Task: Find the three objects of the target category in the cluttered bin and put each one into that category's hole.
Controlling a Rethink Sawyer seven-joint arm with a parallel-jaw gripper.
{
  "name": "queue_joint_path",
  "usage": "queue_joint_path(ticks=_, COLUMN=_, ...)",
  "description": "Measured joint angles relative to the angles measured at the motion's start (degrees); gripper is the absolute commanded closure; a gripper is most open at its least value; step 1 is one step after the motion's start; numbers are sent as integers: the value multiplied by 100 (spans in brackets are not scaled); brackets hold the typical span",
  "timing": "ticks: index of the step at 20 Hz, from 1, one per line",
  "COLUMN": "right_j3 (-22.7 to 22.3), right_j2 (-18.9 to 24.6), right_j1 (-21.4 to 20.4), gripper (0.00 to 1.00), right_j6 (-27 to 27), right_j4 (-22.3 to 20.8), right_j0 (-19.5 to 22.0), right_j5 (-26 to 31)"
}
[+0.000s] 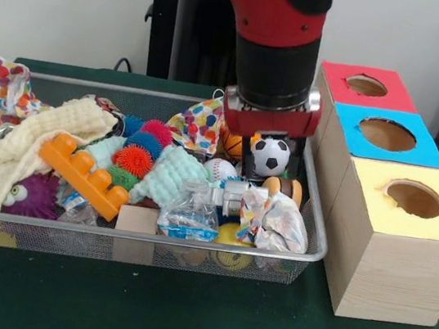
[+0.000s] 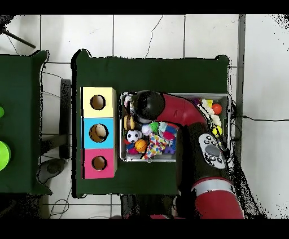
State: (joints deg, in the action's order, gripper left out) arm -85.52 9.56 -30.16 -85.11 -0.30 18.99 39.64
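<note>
1. A wire bin [image 1: 305, 252] fills the lower left and centre of the front view, on the green worktop [image 1: 180, 316].
2. At its left lie a cream cloth [image 1: 24, 144] and an orange block [image 1: 86, 173].
3. Mid-bin sit spiky balls [image 1: 133, 160], a baseball [image 1: 220, 170] and a crushed bottle [image 1: 192, 210].
4. The end effector [image 1: 263, 159] hangs over the bin's right end, just beside a soccer ball [image 1: 270, 156]; whether its fingers are wide or narrow I cannot tell.
5. A basketball [image 1: 235, 144] peeks out behind it.
6. At right stand red [image 1: 366, 87], blue [image 1: 385, 133] and yellow [image 1: 413, 198] boxes, each with a hole.
</note>
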Motion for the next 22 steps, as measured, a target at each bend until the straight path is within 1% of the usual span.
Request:
queue_joint_path(ticks=2, right_j3=112, right_j2=-5, right_j1=223, gripper=0, right_j6=0, right_j4=-8, right_j0=20, right_j5=-73)
queue_joint_path(ticks=8, right_j3=483, right_j2=-7, right_j1=641, gripper=0, right_j6=0, right_j4=-11, right_j0=40, right_j5=-73)
queue_joint_path(ticks=14, right_j3=727, right_j2=41, right_j1=751, gripper=0, right_j6=0, right_j4=5, right_j0=97, right_j5=-128)
queue_joint_path(ticks=18, right_j3=772, right_j2=180, right_j1=835, gripper=0, right_j6=0, right_j4=66, right_j0=262, right_j5=-444)
queue_joint_path(ticks=22, right_j3=852, right_j2=189, right_j1=961, gripper=0, right_j6=0, right_j4=70, right_j0=331, right_j5=-615)
